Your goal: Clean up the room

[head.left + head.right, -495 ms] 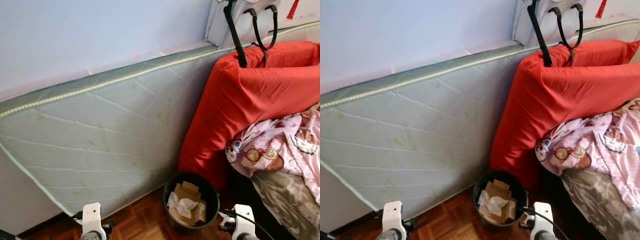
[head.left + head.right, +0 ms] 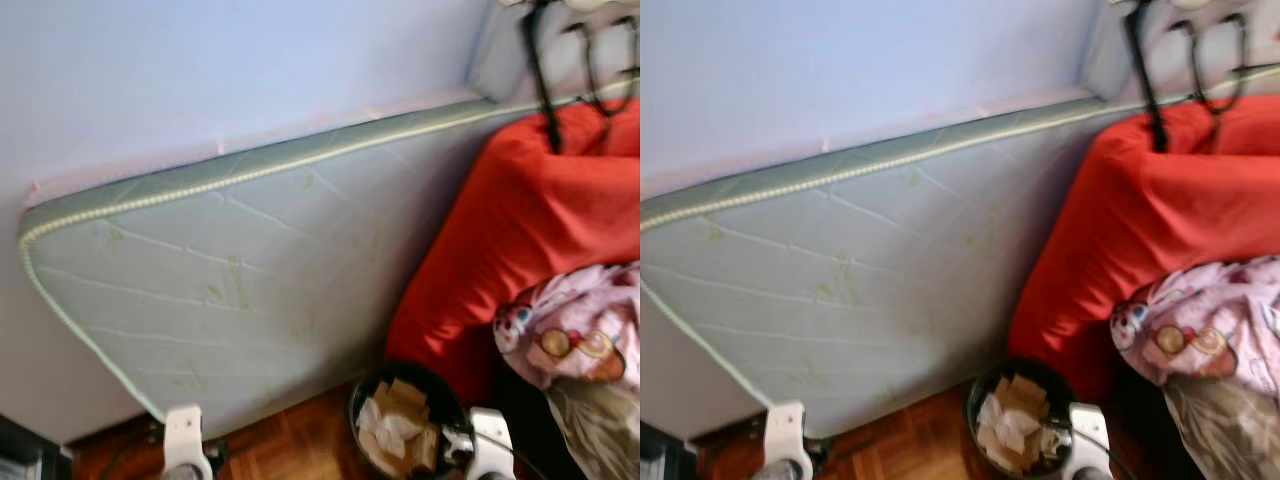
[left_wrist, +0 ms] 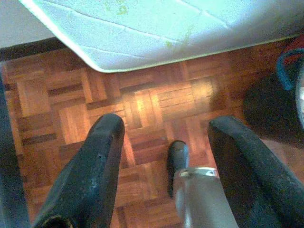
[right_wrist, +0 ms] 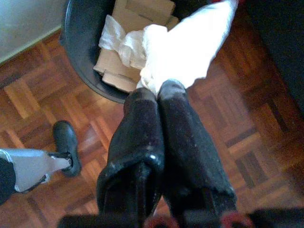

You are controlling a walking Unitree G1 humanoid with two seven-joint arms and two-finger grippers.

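Right tool (image 4: 159,92) pinching crumpled white tissue (image 4: 190,47) over bin (image 4: 78,52).

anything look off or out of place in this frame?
Yes: a mattress stands on its long edge against the wall, not lying flat. A red cushion leans on it, with a pink printed cloth bunched below. The black bin holds cardboard scraps and tissue; the right pincer pinches white tissue over it.
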